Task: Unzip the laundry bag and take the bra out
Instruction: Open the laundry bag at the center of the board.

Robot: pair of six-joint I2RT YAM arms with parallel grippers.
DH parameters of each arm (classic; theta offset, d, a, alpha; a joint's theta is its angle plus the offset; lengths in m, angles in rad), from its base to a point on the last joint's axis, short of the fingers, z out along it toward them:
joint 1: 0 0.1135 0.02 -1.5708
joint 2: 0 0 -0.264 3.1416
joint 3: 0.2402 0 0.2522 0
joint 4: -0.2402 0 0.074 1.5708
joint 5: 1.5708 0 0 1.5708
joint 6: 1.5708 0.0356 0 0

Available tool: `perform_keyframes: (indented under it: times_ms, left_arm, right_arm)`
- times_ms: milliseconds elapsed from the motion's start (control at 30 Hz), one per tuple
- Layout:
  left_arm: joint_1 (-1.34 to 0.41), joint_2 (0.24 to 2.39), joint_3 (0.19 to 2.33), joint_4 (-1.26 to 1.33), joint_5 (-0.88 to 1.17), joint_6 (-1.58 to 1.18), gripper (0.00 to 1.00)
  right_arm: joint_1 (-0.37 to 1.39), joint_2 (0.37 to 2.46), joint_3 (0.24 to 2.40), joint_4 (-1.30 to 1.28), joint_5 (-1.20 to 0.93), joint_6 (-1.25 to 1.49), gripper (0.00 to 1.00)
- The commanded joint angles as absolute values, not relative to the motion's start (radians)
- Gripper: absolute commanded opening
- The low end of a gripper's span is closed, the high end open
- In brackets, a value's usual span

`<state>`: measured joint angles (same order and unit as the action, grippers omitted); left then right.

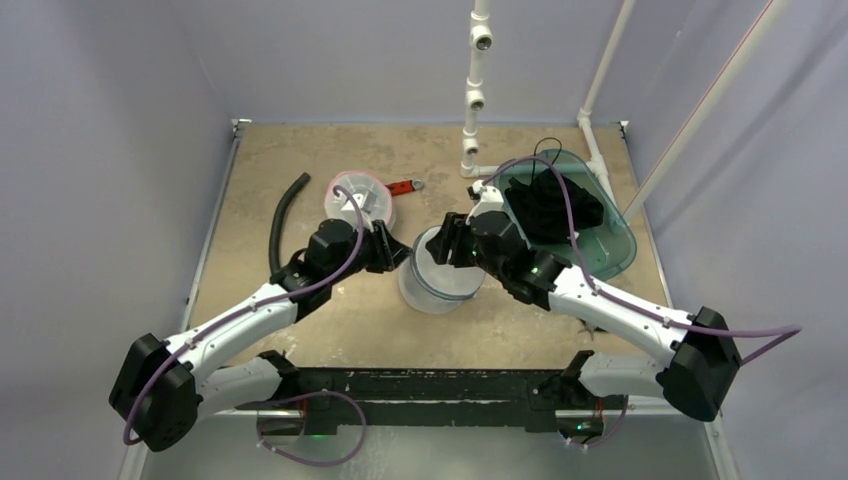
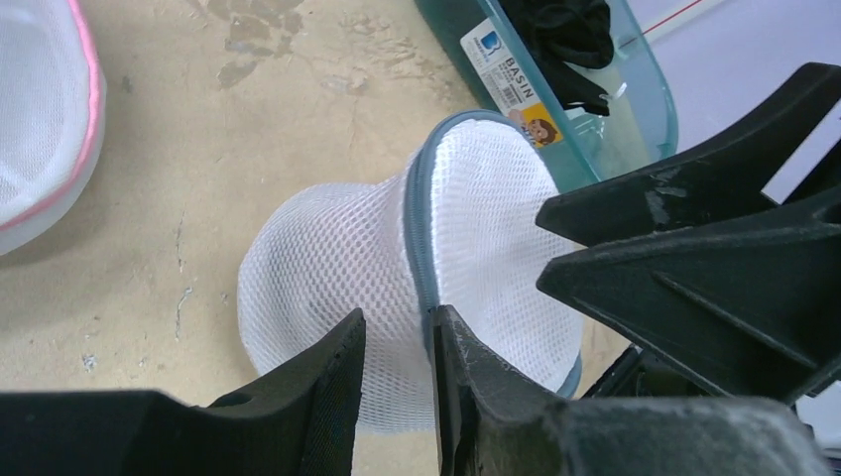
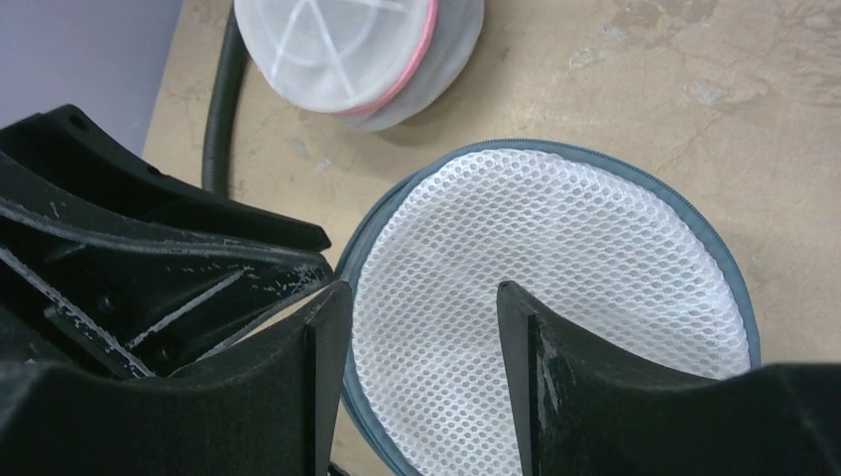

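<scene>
You cannot make out a zipper pull on the laundry bag (image 1: 440,275); mesh hides its contents. Left wrist view cuts the pink-rimmed bag (image 2: 40,109) at nine o'clock. The basin (image 1: 620,250) holds dark items (image 1: 555,205): unidentifiable.

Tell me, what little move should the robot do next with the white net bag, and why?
Probably close the left gripper on the blue zipper edge right at its fingertips, to hold the bag steady. The bag looks zipped shut, and the right gripper hangs open over its net top. I can't spot the zipper tab.
</scene>
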<state>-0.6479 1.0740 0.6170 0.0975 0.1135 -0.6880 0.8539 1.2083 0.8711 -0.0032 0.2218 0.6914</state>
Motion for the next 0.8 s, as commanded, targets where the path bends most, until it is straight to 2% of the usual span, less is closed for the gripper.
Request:
perform_keyframes:
  times_ms: [0,200,433,767]
  left_arm:
    - [-0.644,1.094,0.618,0.106,0.092,-0.681,0.30]
    - [-0.644,1.142,0.642,0.107,0.102,-0.677,0.26]
    - [-0.643,1.132,0.628,0.130,0.107,-0.680,0.01]
    - [-0.644,1.080,0.731,0.084,0.136,-0.624,0.00]
  right_arm:
    - [0.864,1.183,0.901,-0.042,0.242,0.648,0.59]
    - [0.864,1.180,0.894,-0.034,0.232,0.641,0.59]
    - [0.864,1.196,0.895,-0.006,0.208,0.671,0.61]
    - [0.864,1.105,0.860,-0.003,0.189,0.725,0.64]
